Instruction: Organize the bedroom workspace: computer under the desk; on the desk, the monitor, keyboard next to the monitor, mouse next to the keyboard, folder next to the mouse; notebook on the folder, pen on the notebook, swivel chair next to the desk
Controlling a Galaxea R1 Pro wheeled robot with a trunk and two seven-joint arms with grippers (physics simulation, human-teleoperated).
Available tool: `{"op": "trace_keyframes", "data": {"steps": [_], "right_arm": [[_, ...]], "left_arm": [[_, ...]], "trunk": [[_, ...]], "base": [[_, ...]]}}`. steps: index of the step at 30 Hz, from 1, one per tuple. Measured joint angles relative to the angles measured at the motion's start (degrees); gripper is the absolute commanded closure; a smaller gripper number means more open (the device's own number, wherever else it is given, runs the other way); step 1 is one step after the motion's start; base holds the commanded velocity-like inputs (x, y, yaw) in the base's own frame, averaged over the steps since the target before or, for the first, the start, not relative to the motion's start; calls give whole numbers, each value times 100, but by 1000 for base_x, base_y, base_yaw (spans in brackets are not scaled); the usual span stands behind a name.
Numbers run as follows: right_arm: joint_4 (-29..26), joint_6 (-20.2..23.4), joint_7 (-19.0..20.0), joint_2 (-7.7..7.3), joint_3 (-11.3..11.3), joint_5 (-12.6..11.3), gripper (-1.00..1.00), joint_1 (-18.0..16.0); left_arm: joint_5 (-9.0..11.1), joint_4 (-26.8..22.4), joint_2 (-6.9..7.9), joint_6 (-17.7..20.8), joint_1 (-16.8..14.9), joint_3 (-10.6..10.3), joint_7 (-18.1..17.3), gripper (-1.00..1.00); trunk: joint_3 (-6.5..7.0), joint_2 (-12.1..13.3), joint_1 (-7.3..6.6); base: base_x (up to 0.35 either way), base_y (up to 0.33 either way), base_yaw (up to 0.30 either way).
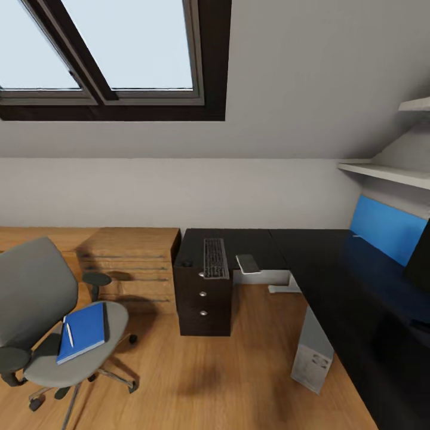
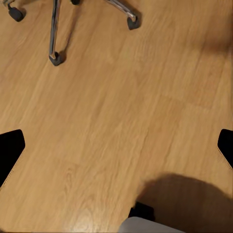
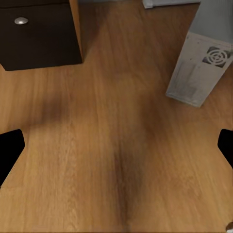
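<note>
Both grippers hang over bare wood floor [image 2: 111, 111], fingers spread wide, holding nothing. The left gripper [image 2: 116, 145] has the chair's [image 1: 42, 310] castors at its 11 o'clock; the right gripper [image 3: 116, 145] faces the computer [image 3: 204, 63] under the desk [image 1: 334, 263]. From the head camera the folder [image 1: 83, 331] lies on the seat at 8 o'clock, its long axis running toward 1 o'clock, the pen [image 1: 68, 334] on it, so the left arm is probably nearer.
</note>
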Motion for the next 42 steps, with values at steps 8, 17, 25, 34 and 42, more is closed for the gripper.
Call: {"op": "trace_keyframes", "data": {"steps": [8, 17, 25, 34, 42], "right_arm": [[5, 3, 1, 20, 3, 6, -100, -6], [-730, 17, -12, 36, 2, -2, -100, -24], [-1571, 679, -34, 256, -3, -126, -100, -356], [-2526, 2585, 496, 357, -27, -1871, -100, -1090], [-3693, 4490, 1633, 100, -63, -3974, -100, -1301]], "left_arm": [[4, -13, 12, -152, 0, 9, 1, -100], [9, -54, 22, -340, 0, 21, 3, -100], [9, -75, 16, -377, 0, 25, 2, -100], [1, -126, -7, -731, 0, -3, -8, -100], [-9, -598, -139, -783, 1, -262, 4, -100]], "trunk": [[0, 0, 0], [0, 0, 0], [1, 0, 0], [0, 0, 0], [-17, -38, 24]], "base": [[306, 205, -46], [302, 213, -3], [301, 213, 0], [279, 182, 0], [42, 26, 0]]}}
